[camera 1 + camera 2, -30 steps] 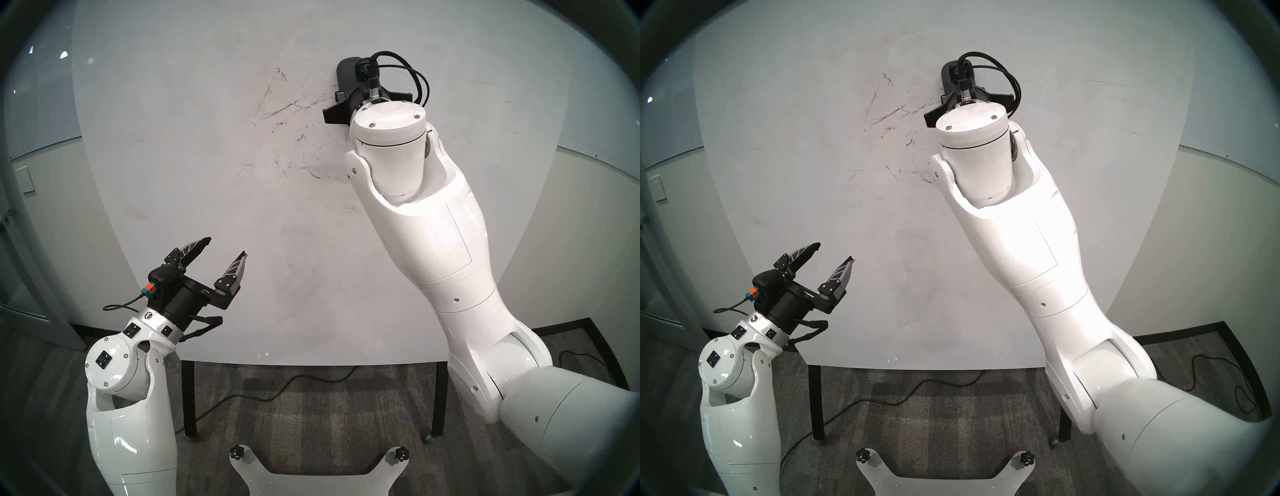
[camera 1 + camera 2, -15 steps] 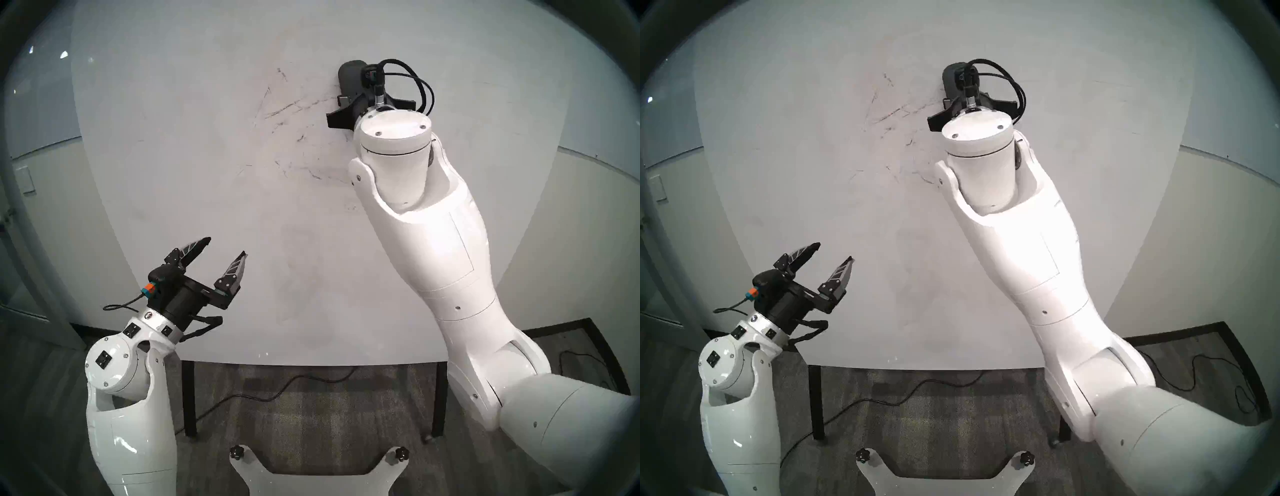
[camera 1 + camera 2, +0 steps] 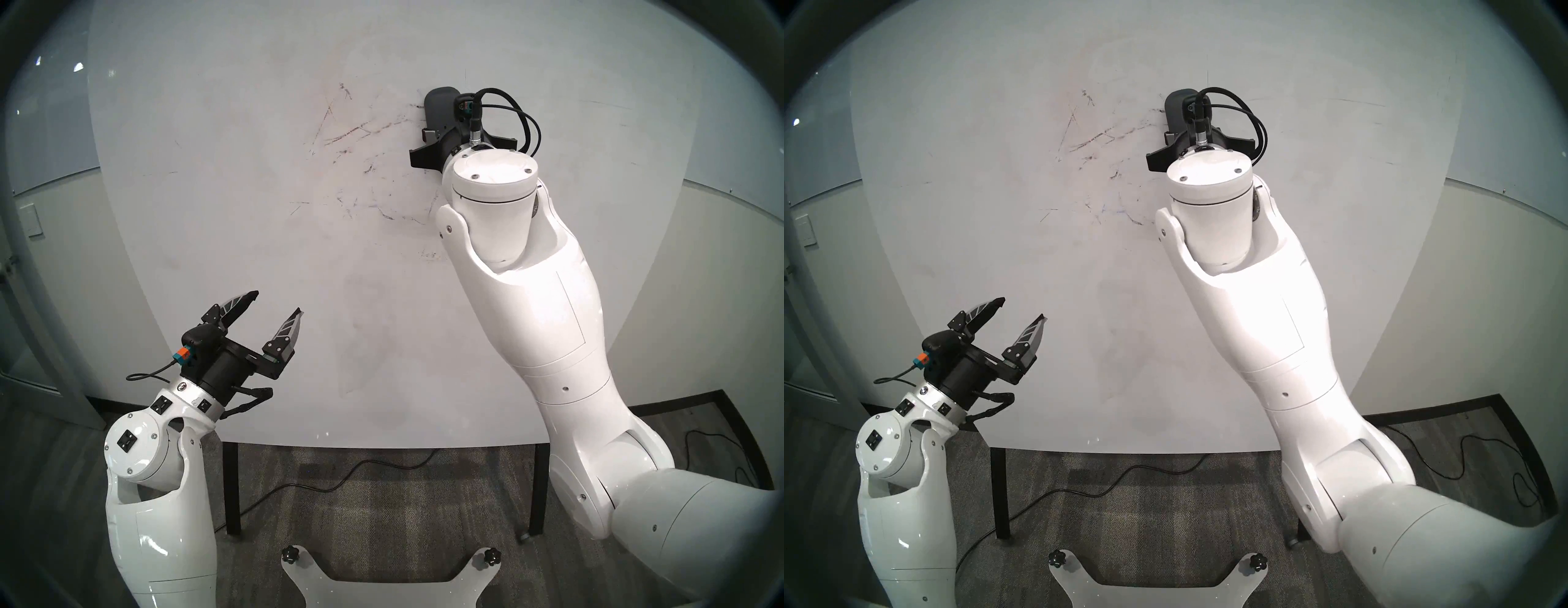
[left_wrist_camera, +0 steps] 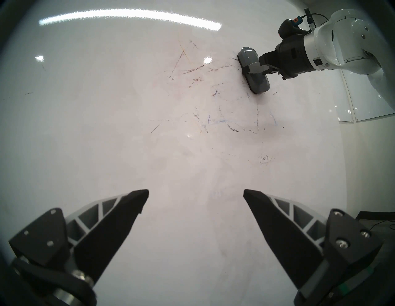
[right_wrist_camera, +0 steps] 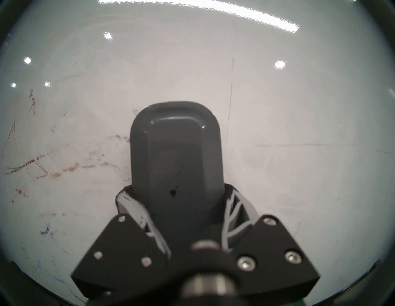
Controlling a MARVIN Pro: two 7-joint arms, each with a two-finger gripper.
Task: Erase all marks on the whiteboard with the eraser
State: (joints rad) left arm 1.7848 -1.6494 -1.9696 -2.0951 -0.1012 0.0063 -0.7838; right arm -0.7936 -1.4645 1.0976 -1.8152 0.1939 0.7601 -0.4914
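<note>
We hold the eraser [image 4: 254, 71] clamped across its middle in our right gripper [image 4: 261, 68], upper right of the left wrist view, its long pad flat against the whiteboard [image 4: 106, 139] so the whole face wipes. It sits at the right end of the marks [image 4: 205, 70], which spread as dark and reddish streaks through the upper middle, with faint blue lines [image 4: 220, 122] lower down; we judge much wiping remains. Our left gripper [image 3: 278, 303] hangs with its jaws wide and empty at lower left in the head view, clear of the working area. The board is glossy, smeared with ghosted residue, on black legs [image 3: 231, 488] over grey carpet [image 3: 382, 501]; pale walls [image 3: 721, 276] flank it.
</note>
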